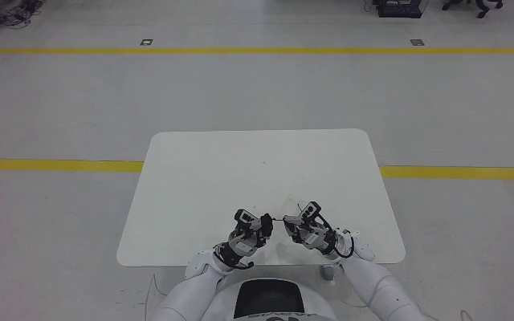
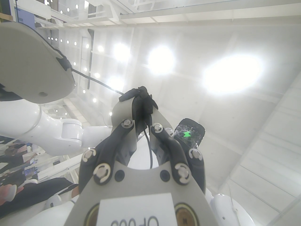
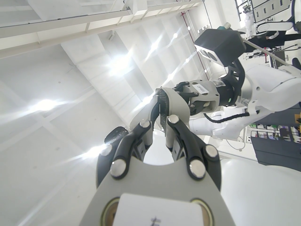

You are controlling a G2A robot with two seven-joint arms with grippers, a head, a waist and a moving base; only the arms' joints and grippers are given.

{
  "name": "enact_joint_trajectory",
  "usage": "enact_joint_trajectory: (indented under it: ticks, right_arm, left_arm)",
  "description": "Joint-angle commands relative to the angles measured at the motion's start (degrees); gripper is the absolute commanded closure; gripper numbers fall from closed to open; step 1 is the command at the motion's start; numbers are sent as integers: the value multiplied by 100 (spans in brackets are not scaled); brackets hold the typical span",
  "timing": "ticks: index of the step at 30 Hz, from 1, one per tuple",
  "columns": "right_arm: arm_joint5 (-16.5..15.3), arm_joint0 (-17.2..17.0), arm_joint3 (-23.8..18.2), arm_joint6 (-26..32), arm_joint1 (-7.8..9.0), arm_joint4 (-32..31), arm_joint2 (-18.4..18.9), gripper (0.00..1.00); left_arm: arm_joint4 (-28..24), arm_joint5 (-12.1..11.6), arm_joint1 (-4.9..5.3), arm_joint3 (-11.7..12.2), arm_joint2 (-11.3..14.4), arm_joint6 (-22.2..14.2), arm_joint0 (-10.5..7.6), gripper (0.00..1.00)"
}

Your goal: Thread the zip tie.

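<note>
Both grippers sit close together over the lower-centre part of the white table (image 1: 241, 168) in the top view, tips facing each other. The black zip tie (image 1: 278, 218) is stretched between them, its long axis roughly horizontal in that frame. The left gripper (image 1: 262, 225) is clamped on a bunched black part of the tie, and a loose strand is seen trailing back between its fingers (image 2: 121, 110). The right gripper (image 1: 291, 229) is clamped on the other end, the strap coming out at its pad. One gripper lies off each end of the strap, so neither is nearer. Head and tail cannot be told apart. Threading is judged to turn on lining tip and head up along this axis. It is not yet seen as done.
</note>
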Motion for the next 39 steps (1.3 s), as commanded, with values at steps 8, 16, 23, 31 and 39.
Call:
enact_joint_trajectory:
  ticks: [8, 16, 23, 31, 39]
  right_arm:
    - [-1, 12, 39, 4, -13, -11, 0, 100]
    - [3, 31, 88, 12, -27, -11, 0, 100]
    - [6, 37, 112, 21, -34, -25, 5, 100]
    - [21, 37, 132, 17, -41, -44, 9, 100]
    - [31, 41, 153, 7, -47, -71, 13, 100]
  left_arm:
    - [0, 0, 0, 0, 0, 0, 0, 100]
    - [0, 0, 0, 0, 0, 0, 0, 100]
    - [0, 0, 0, 0, 0, 0, 0, 100]
    - [0, 0, 0, 0, 0, 0, 0, 100]
    - [0, 0, 0, 0, 0, 0, 0, 100]
